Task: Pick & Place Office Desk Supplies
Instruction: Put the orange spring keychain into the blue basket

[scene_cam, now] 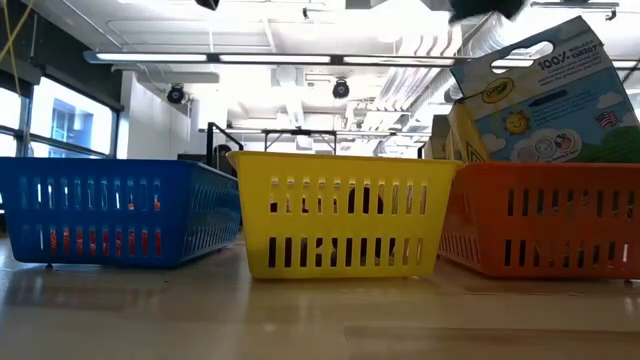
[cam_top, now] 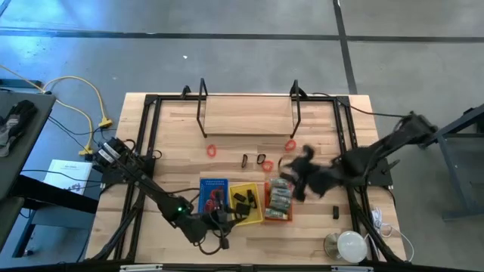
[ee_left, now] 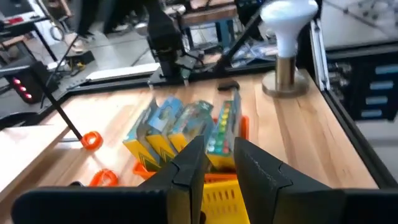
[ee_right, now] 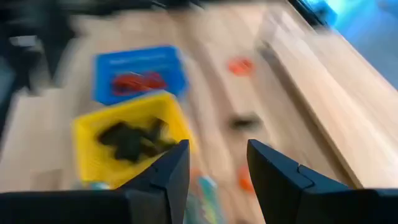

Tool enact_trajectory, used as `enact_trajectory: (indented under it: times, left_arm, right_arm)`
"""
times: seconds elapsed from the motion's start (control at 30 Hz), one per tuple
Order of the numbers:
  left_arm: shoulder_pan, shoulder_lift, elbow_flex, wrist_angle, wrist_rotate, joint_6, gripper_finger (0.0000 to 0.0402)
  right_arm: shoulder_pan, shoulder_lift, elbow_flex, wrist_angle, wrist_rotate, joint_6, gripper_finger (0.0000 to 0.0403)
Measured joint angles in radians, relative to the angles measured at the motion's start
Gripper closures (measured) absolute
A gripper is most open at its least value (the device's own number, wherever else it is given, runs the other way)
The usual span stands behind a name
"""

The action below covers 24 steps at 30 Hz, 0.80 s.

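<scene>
You are getting even, bright overhead light; ceiling strips (scene_cam: 300,57) are glaring in the low view. The right wrist view is smearing heavily with motion, and the right arm (cam_top: 333,172) is blurring from above. Soft reflections are showing on the table (scene_cam: 300,310).

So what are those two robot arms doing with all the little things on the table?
They are sorting small desk supplies into three trays. The blue tray holds red bands, the yellow tray holds black clips, and the orange tray holds crayon boxes. The right gripper is above the trays, open and empty. The left gripper is raised by the yellow tray. A few red bands and a dark piece lie loose on the table.
</scene>
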Motion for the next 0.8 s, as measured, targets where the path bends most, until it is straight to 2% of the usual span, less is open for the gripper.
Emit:
enact_trajectory:
  times: [0.17, 0.23, 0.33, 0.5, 0.7, 0.8]
  left_arm:
    - [0.025, -0.022, 0.0, -0.148, 0.142, -0.025, 0.032]
    - [0.049, -0.032, 0.0, -0.203, 0.193, -0.052, 0.032]
    - [0.082, -0.055, -0.001, -0.25, 0.202, -0.042, 0.032]
    - [0.137, -0.117, -0.001, -0.29, 0.224, 0.047, 0.032]
    - [0.222, -0.207, 0.0, -0.431, 0.397, 0.061, 0.032]
    - [0.26, -0.22, 0.0, -0.476, 0.438, 0.062, 0.032]
  right_arm:
    - [-0.11, -0.118, 0.0, -0.364, -0.009, 0.332, 0.0256]
    - [-0.174, -0.123, 0.0, -0.464, -0.031, 0.389, 0.0257]
    - [-0.275, -0.12, -0.001, -0.541, -0.058, 0.417, 0.0257]
    - [-0.449, -0.1, -0.024, -0.525, -0.181, 0.382, 0.0257]
    - [-0.66, -0.085, -0.123, -0.415, -0.359, 0.257, 0.0257]
    - [-0.743, -0.076, -0.21, -0.278, -0.45, 0.205, 0.0257]
